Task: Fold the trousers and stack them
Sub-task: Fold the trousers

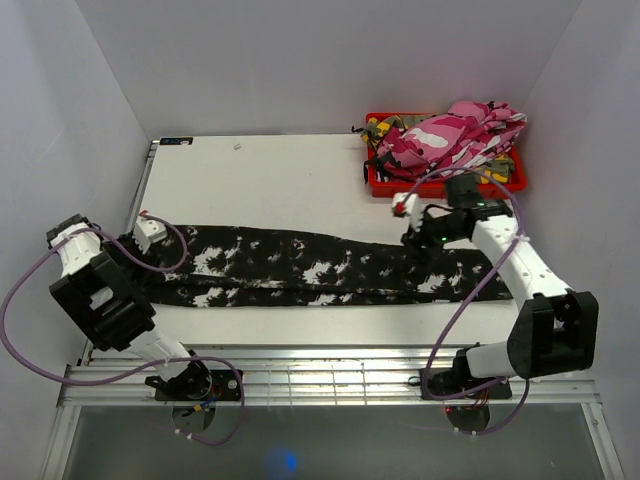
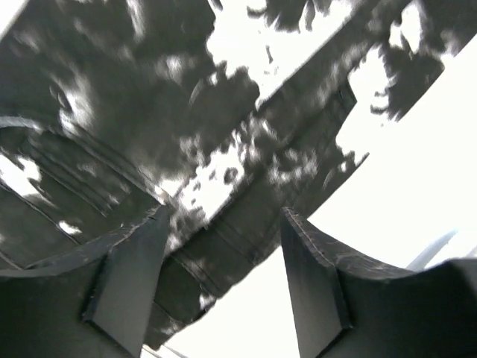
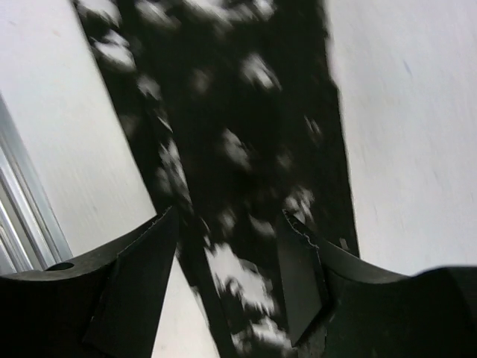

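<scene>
white table (image 1: 260, 180): black trousers (image 1: 320, 268) stretched lengthwise left-right, flat.

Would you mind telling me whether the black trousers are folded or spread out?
Spread out: the black trousers lie flat at full length across the table, with no crosswise fold.

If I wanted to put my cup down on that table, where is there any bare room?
Best: the wide bare table between the black trousers and the far edge, left of the red bin. A thin strip also runs along the near edge. Crowded: the heaped bin, and the trousers' ends under the left claw and right claw.
</scene>
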{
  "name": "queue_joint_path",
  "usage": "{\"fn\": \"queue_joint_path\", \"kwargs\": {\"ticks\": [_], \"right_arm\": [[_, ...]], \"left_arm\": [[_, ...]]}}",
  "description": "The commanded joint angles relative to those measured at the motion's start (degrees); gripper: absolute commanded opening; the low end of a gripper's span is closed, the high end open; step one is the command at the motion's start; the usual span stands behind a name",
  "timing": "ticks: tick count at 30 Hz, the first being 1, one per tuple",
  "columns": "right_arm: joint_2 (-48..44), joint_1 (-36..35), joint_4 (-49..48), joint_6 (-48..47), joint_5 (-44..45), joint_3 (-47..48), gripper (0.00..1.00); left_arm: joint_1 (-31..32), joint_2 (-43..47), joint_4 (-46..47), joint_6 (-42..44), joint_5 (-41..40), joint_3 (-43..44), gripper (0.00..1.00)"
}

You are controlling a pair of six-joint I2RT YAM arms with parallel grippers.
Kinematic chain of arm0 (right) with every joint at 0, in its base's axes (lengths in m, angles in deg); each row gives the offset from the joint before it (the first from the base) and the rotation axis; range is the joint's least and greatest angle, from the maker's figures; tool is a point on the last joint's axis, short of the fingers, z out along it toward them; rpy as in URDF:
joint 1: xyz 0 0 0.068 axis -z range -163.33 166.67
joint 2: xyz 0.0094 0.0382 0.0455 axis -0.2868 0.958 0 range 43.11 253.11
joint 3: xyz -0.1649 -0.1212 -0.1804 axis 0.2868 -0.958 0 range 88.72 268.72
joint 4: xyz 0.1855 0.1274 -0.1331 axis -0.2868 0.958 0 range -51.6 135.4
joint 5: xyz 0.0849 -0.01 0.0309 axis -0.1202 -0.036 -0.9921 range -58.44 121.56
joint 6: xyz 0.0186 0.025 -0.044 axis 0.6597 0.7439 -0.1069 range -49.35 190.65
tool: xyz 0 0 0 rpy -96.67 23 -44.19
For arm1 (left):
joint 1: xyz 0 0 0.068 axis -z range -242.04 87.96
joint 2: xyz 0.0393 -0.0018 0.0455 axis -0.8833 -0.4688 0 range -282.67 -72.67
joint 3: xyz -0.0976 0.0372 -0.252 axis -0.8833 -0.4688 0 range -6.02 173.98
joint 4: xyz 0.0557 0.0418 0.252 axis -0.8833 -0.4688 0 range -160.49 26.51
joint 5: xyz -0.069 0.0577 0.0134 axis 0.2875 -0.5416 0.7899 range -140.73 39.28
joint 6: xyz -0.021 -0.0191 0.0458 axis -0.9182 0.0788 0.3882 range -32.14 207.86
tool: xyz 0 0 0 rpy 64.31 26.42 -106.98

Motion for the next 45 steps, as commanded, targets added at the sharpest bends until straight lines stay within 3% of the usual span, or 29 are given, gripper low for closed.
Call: {"fn": "queue_joint_path", "kwargs": {"ticks": [1,5,11,15,22,28,35,45], "right_arm": [[2.2,-15.4,-8.5,10.2,3.7,0.8,0.61],[10.0,-25.3,-12.0,12.8,7.7,3.1,0.59],[20.1,-27.6,-16.9,13.6,13.5,2.4,0.55],[21.4,-26.2,-19.9,10.9,17.8,-3.4,0.53],[20.3,-15.3,-19.8,4.9,19.8,-7.7,0.47],[14.4,-13.9,-14.5,3.5,13.5,-4.7,0.49],[15.3,-22.8,-14.1,12.1,7.9,8.6,0.55],[31.0,-38.4,-17.1,15.9,10.6,22.1,0.56]], "left_arm": [[-4.1,-6.1,-6.3,9.0,-0.6,6.4,0.70],[-5.2,-11.2,-3.5,10.6,-4.6,9.1,0.70],[-0.9,-13.9,6.6,4.0,-6.5,4.7,0.69],[3.7,-13.6,11.3,-0.2,-7.8,-0.3,0.66],[13.4,-9.1,13.6,-7.3,-4.8,-6.9,0.62],[13.1,-5.5,8.3,-7.7,-2.5,-0.6,0.62],[11.5,-5.9,3.3,0.1,-4.1,6.7,0.69],[11.4,-9.3,3.5,6.4,-5.9,5.0,0.78]]}}
